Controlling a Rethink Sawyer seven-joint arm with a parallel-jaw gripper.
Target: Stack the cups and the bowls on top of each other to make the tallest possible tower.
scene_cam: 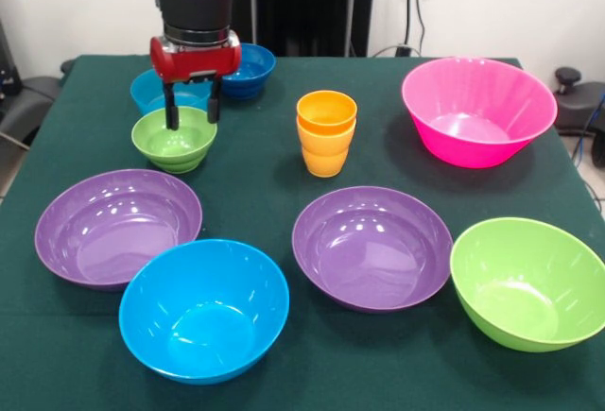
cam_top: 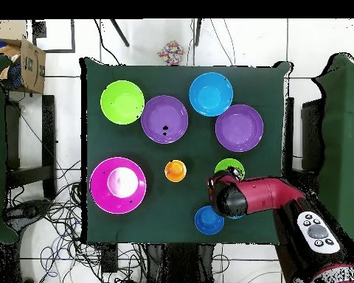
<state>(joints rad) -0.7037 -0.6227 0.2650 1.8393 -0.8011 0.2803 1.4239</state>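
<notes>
Presently gripper [scene_cam: 192, 107] poised over small green bowl [scene_cam: 174, 139], jaws spread, one dark finger [scene_cam: 171, 107] dipping inside the bowl's rim, the other just behind its far rim; cannot tell whether either touches. Nothing pinched. Landmark: stacked cups [scene_cam: 326, 132], orange cup nested in yellow-orange one, upright near the middle of green table cloth [scene_cam: 284, 161]. Small green bowl left of the cups in front view, well apart. Light blue small bowl [scene_cam: 151, 90] just behind the green one, dark blue small bowl [scene_cam: 250, 69] behind and left of the cups. Pink large bowl [scene_cam: 477, 109] right of the cups. Two purple large bowls [scene_cam: 118, 227] [scene_cam: 371, 246] nearer than the cups, either side. Blue large bowl [scene_cam: 203, 309] near left, green large bowl [scene_cam: 529, 282] near right. Overhead: arm [cam_top: 257, 197] covers part of small green bowl [cam_top: 230, 166].
</notes>
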